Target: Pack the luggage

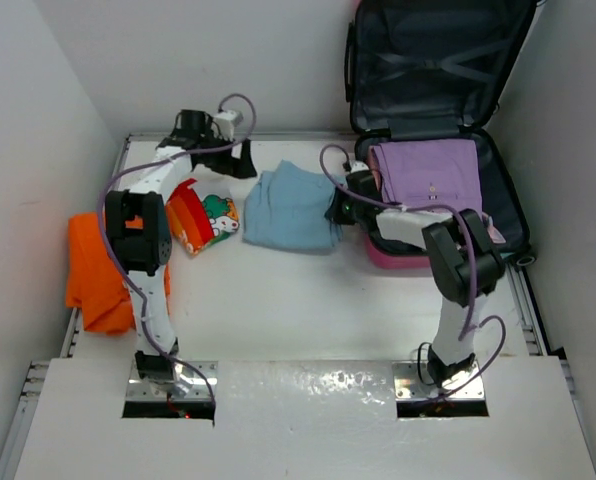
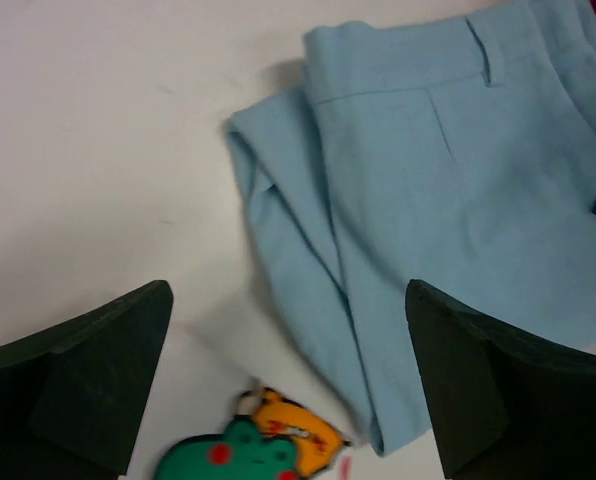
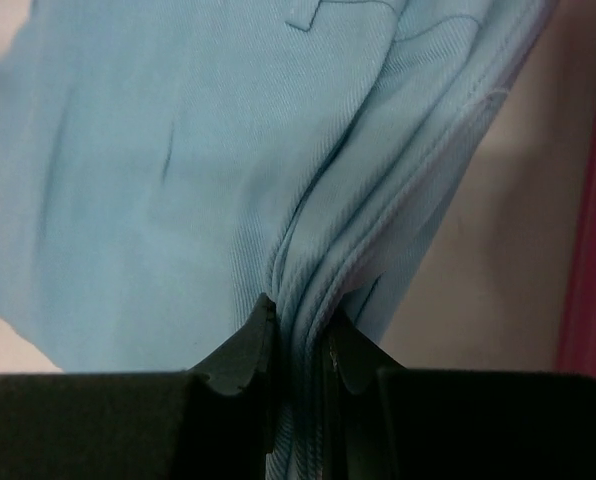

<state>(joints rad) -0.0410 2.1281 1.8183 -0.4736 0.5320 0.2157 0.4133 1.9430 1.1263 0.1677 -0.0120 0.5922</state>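
Seen from my remote station: the luggage (image 1: 433,45) lies open at the far right corner of the surface (image 1: 308,300). Its long axis runs from left to right. The lid stands upright at the far side, its dark lining and crossed straps facing the arms. The base lies flat, its open side up and its wheels at the near right. A folded purple garment (image 1: 428,172) lies in the base, and the pink outer shell shows along its near edge.

My right gripper (image 3: 298,340) is pressed together on the bunched edge of a pair of light blue trousers (image 1: 290,208), the cloth pinched between its fingertips. The trousers lie on the surface just left of the luggage, and the pinched edge is the one nearest it.

My left gripper (image 2: 288,375) hangs spread wide above the surface near the far left edge of the trousers, with nothing between its fingers. A rainbow-striped cloth with a frog cartoon (image 1: 203,215) lies just left of the trousers. An orange garment (image 1: 98,270) drapes over the left rim of the surface.
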